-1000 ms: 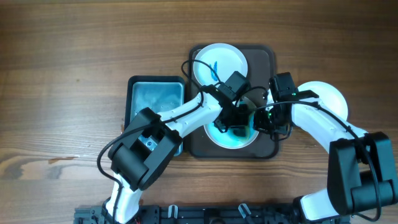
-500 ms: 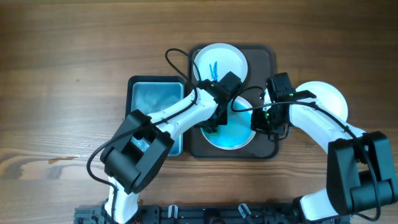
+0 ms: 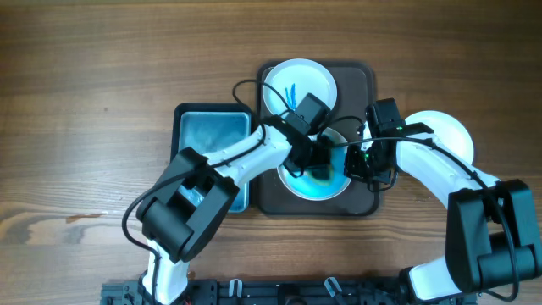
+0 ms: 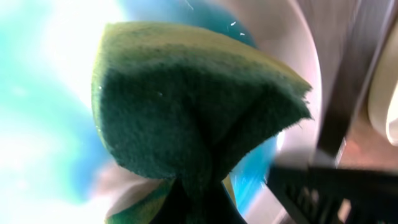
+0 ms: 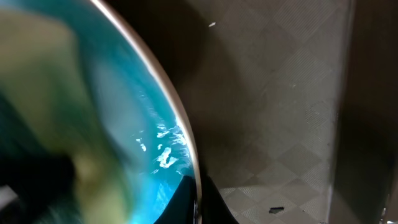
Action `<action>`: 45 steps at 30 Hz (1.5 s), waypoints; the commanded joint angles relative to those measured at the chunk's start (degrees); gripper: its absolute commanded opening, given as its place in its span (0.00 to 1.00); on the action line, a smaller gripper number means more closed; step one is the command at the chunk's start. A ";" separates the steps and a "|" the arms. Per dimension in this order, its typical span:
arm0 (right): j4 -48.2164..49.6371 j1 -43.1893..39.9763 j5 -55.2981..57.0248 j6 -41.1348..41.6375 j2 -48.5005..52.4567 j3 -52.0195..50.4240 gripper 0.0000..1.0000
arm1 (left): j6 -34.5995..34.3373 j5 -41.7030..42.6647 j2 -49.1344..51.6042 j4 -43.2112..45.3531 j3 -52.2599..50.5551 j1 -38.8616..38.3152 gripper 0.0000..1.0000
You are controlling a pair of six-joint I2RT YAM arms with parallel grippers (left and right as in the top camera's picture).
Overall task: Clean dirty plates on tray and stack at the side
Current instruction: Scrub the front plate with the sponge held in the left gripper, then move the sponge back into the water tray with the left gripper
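On the dark brown tray (image 3: 360,85) lie two plates. The far plate (image 3: 301,80) shows a blue smear. The near plate (image 3: 318,188) is awash with blue liquid. My left gripper (image 3: 315,163) is shut on a green sponge (image 4: 193,106), which presses on the near plate's wet face. In the left wrist view the left gripper's fingertips show at the bottom centre, pinching the sponge. My right gripper (image 5: 199,202) is shut on that plate's right rim (image 5: 181,127), one finger on either side. A third white plate (image 3: 447,134) lies off the tray to the right.
A blue-lined rectangular basin (image 3: 207,135) with watery contents stands just left of the tray, under the left arm. Both arms cross over the tray's front half. The checkered tray floor (image 5: 280,112) shows to the right of the held rim.
The left gripper swept the sponge to the near plate's left side, then back towards its centre. The right gripper stayed put on the rim.
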 commanded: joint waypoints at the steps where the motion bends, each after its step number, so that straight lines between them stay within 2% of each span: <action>1: -0.02 0.42 3.41 -0.48 1.79 -0.57 0.04 | -1.88 7.87 0.98 -1.20 -1.31 -2.78 0.04; 8: -0.07 0.42 3.39 -0.48 1.79 -0.57 0.04 | 0.24 2.73 0.98 -6.58 -1.29 -1.07 0.04; 15: 0.04 0.42 3.39 -0.48 1.79 -0.57 0.04 | -0.59 -21.94 0.00 -19.45 -1.29 3.32 0.04; 18: 0.20 0.42 3.39 -0.48 1.79 -0.57 0.04 | -0.70 -27.26 -1.51 -21.86 -1.29 5.14 0.04; 25: 0.55 0.42 3.41 -0.44 1.79 -0.57 0.04 | -1.99 -26.75 -10.95 -21.77 -1.22 5.11 0.04; 32: 0.50 0.42 3.41 -0.46 1.79 -0.57 0.04 | -1.70 -16.79 -21.97 -22.84 -1.25 6.73 0.04; 36: 0.46 0.50 3.39 -0.46 1.79 -0.57 0.04 | -0.17 -21.24 -26.73 -28.37 -1.25 12.02 0.04; 40: 1.16 0.55 3.41 -0.92 1.79 -0.57 0.04 | -0.22 -30.40 -26.62 -34.05 -2.08 18.56 0.04; 43: 4.35 0.55 3.41 -3.61 1.68 -0.28 0.04 | -0.24 -30.75 -25.64 -28.96 -10.69 23.61 0.04; 45: 1.25 0.57 3.45 -3.45 0.83 1.14 0.04 | -0.24 -30.60 -25.29 -25.49 -15.58 24.79 0.04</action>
